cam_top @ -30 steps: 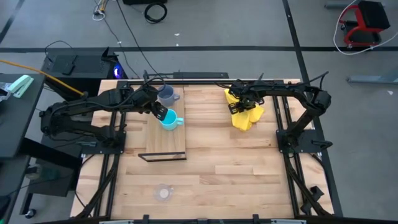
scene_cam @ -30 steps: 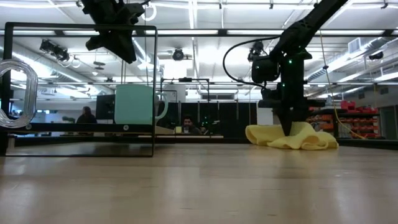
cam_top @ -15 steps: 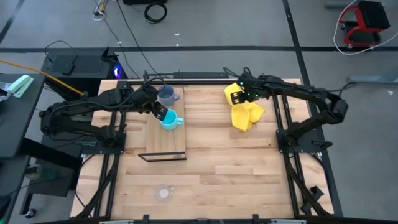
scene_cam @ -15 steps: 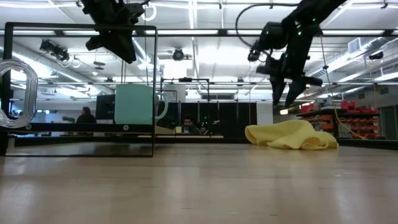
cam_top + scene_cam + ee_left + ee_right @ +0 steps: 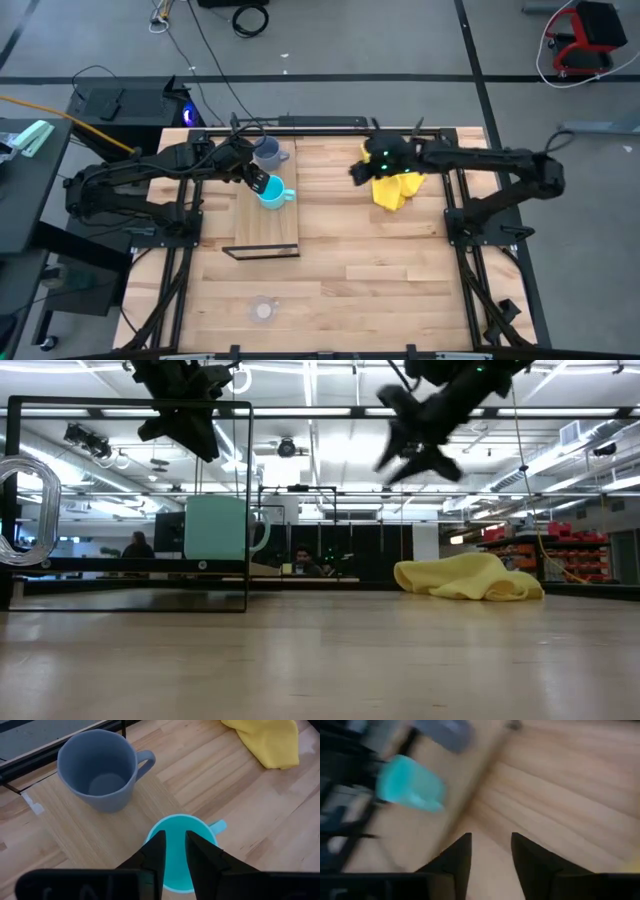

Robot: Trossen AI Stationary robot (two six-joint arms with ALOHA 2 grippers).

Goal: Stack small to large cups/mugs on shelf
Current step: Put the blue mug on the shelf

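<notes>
The turquoise mug (image 5: 270, 194) (image 5: 176, 821) and the grey-blue mug (image 5: 266, 152) (image 5: 97, 770) stand upright on their bases at the far end of the brown shelf board (image 5: 268, 230). The clear glass cup (image 5: 263, 310) (image 5: 20, 510) stands on the tabletop near the front edge. My left gripper (image 5: 252, 180) (image 5: 174, 837) hovers above the turquoise mug (image 5: 215, 528), clear of it, its fingers a narrow gap apart. My right gripper (image 5: 356, 172) (image 5: 400, 460) is open and empty in the air, between the mugs and the yellow cloth (image 5: 395, 187).
The yellow cloth (image 5: 470, 578) lies crumpled on the table's far right part. The shelf's dark metal frame (image 5: 248, 510) stands up around the mugs. Bare pale planks (image 5: 380, 270) lie between the shelf and the right edge. People show in the room behind.
My right gripper has risen off the yellow cloth and swung toward the table's left, tipping from pointing down to slanting toward the mugs. The cloth stays on the table.
</notes>
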